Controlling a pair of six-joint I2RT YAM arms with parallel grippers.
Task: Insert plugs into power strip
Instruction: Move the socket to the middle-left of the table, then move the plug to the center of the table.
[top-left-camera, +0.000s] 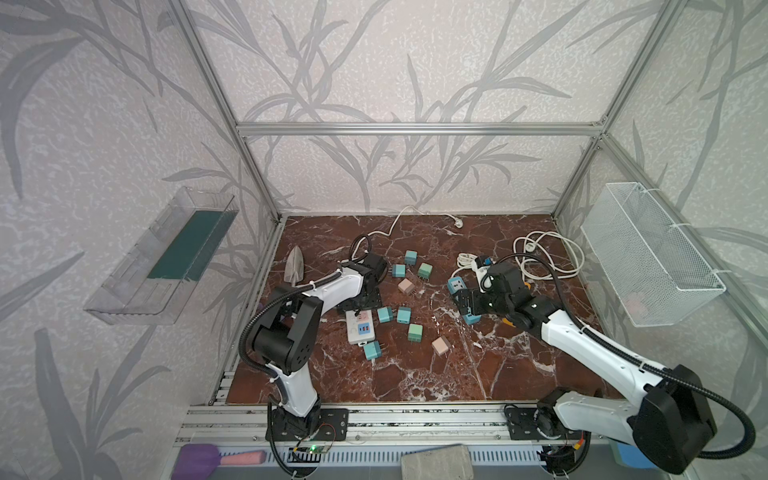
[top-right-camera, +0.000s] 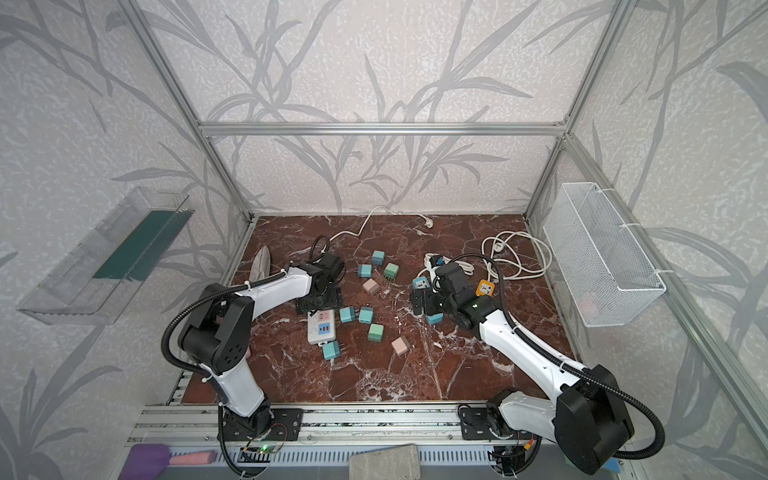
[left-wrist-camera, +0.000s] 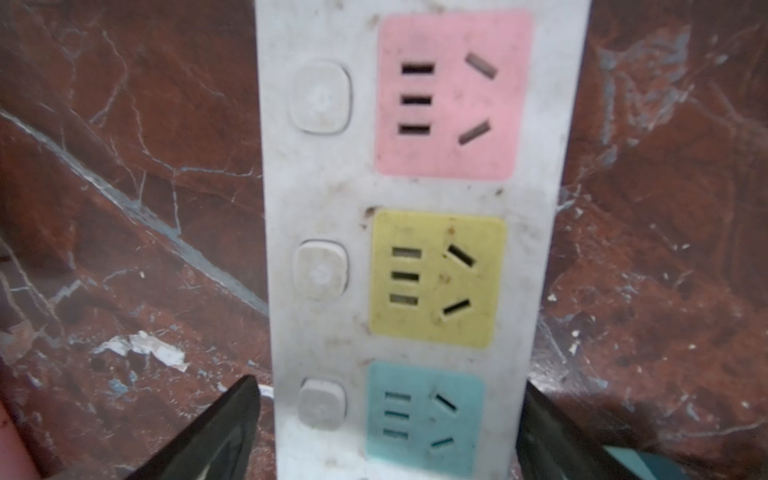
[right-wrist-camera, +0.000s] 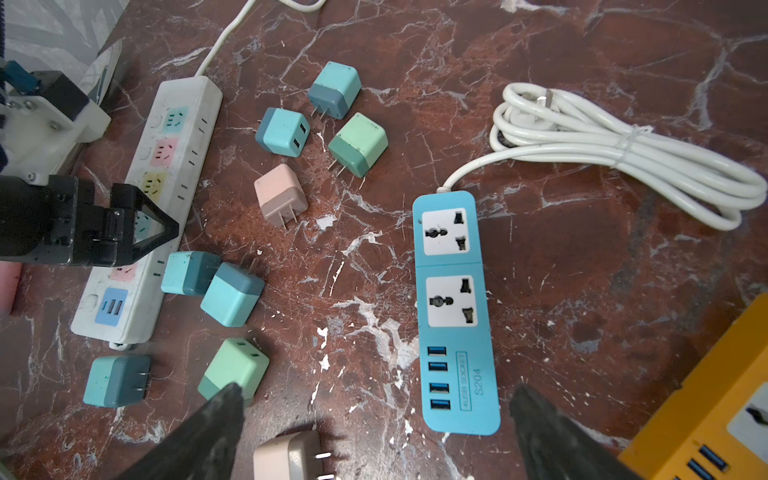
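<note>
The left pincer (left-wrist-camera: 390, 382) stands spread across the long white plastic power strip (left-wrist-camera: 316, 199), its black fingers (left-wrist-camera: 224, 424) on either side by the teal socket, gripping nothing. The right pincer (right-wrist-camera: 376, 388) hangs wide apart and empty over the red-brown marbled table (right-wrist-camera: 582, 291). The small cube-shaped teal, green and pink plugs (right-wrist-camera: 232, 293) lie loose on the table between that strip and a blue power strip (right-wrist-camera: 455, 316).
</note>
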